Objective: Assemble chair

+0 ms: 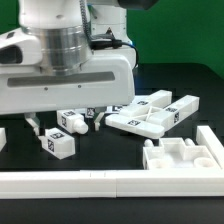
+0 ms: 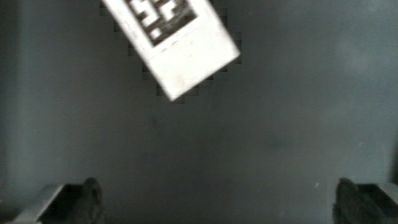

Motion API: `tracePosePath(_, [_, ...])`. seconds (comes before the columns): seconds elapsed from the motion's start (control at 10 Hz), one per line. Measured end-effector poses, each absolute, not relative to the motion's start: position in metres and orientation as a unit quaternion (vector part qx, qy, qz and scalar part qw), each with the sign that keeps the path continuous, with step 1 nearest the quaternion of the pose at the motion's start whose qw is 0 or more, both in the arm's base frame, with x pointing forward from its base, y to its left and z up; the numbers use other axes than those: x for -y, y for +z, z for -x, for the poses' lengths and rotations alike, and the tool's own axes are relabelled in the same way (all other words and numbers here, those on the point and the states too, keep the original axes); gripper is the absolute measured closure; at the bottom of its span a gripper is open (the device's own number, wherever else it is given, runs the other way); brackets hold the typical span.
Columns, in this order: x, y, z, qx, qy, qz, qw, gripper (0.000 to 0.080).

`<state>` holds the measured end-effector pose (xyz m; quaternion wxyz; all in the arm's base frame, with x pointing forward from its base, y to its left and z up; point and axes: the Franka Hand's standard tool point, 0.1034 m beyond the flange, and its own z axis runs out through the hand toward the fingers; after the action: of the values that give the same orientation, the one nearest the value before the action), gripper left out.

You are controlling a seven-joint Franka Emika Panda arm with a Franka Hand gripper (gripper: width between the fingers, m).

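Note:
Loose chair parts lie on the black table. A cluster of white tagged slabs sits at the middle right. A notched white part lies in front of it. Small tagged blocks and pegged pieces lie under my hand. My gripper hangs low over these small pieces at the exterior view's left. In the wrist view the gripper is open, with the fingers wide apart and nothing between them. A white tagged piece lies ahead of it; I cannot tell which part it is.
A long plain white rail runs along the front of the table. The arm's white body hides the back left of the scene. A white piece shows at the exterior view's left edge.

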<state>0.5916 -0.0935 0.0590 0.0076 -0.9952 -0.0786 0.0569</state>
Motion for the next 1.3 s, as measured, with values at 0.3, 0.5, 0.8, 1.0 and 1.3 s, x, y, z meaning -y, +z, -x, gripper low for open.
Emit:
tracePosePath(0.3, [0.099,0.057,-0.592,0.183,0.057,0.981,0.009,0.0151])
tracePosePath(0.5, [0.101,0.052,-0.588,0.205,0.069,0.976,0.008,0.0151])
tracePosePath(0.8, [0.097,0.051,-0.579,0.194,0.148,0.970,-0.001,0.0151])
tracePosePath(1.0, [0.100,0.054,-0.568,0.175,0.265,0.947,-0.040,0.0151])
tracePosePath(1.3, [0.093,0.055,-0.563,0.169,0.363,0.914,-0.070,0.0151])
